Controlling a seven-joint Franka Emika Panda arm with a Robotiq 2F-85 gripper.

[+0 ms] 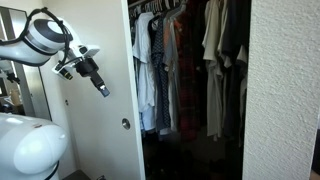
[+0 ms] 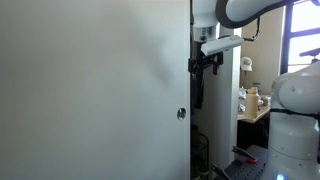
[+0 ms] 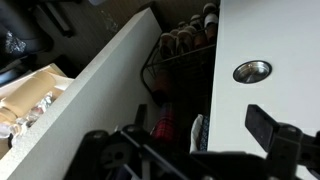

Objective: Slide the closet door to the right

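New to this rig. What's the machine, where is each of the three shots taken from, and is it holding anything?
The machine is a single white robot arm with a two-fingered gripper at its tip. Two pictures come from fixed cameras outside the robot: one faces the open closet with hanging clothes, one looks along the plain white closet door. The third comes from a camera on the wrist, looking past the dark fingers at the door's round silver pull. The same pull shows in both exterior views. The gripper hangs in the air near the door edge and holds nothing; it is fully open.
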